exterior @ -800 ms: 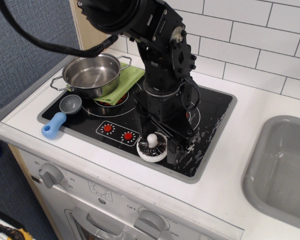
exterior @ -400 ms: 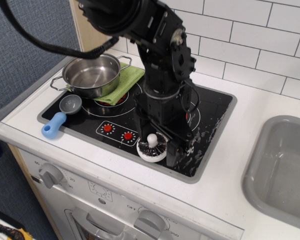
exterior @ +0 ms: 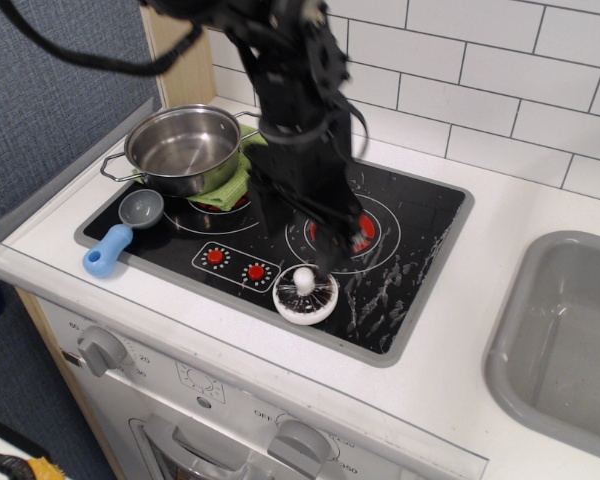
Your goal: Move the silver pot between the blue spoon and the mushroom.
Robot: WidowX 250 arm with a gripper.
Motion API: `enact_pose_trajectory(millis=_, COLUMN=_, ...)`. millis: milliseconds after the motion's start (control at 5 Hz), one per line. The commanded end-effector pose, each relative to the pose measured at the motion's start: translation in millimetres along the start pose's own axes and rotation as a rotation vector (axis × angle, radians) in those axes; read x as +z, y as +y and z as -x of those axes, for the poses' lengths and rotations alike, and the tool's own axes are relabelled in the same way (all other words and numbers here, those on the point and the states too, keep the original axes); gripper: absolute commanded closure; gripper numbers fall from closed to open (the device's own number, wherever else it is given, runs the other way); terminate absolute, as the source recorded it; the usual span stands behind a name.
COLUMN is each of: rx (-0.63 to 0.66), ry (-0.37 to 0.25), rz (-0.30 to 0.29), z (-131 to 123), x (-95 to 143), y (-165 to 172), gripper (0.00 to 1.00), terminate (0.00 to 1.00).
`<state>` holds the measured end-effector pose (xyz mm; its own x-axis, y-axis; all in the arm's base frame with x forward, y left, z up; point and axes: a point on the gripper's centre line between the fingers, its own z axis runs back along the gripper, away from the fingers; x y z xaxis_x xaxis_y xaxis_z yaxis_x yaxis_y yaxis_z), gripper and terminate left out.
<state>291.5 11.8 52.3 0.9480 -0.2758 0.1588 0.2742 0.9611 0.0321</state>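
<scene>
The white worktop [exterior: 450, 330] carries a black hob [exterior: 400, 290] set toward its left end, and a grey sink [exterior: 570, 340] sunk in at its right end. My arm [exterior: 290, 90] comes down from the back edge over the middle of the hob, blurred with motion.

The silver pot [exterior: 183, 150] sits at the hob's back left corner, upright and empty, resting partly on a green cloth [exterior: 230, 185]. Its two wire handles point roughly toward the back edge and toward the left edge.

My jaws [exterior: 332, 262] hang low over the middle of the hob, just behind the mushroom [exterior: 305, 293], which stands near the hob's front edge. They are too smeared for me to tell how wide they stand; I see nothing held in them.

The blue spoon [exterior: 120, 232] lies at the hob's front left corner, grey bowl toward the pot, blue handle toward the front edge.

What the coming move turns on, as I judge it: the pot lies away from my jaws toward the back left corner, well apart, so I must travel left and back to reach its rim. The open patch between spoon and mushroom, over the red knob marks [exterior: 235, 263], lies in front of the pot.
</scene>
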Motion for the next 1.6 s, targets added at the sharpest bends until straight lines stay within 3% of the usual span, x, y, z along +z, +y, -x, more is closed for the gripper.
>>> enact_pose_trajectory(millis=0, rx=0.069, ry=-0.018, rz=-0.067, z=-7, x=13, y=57, gripper=0.0, terminate=0.0)
enact_pose_trajectory(millis=600, rx=0.118, ry=-0.144, rz=-0.074, z=1, x=47, y=111, gripper=0.0, terminate=0.0)
enact_pose_trajectory(millis=800, rx=0.108, ry=-0.152, rz=-0.055, z=-2, x=42, y=115, gripper=0.0, terminate=0.0)
enact_pose_trajectory(millis=1400, rx=0.103, ry=-0.055, rz=-0.025, z=-11, x=1, y=120, gripper=0.0, terminate=0.0)
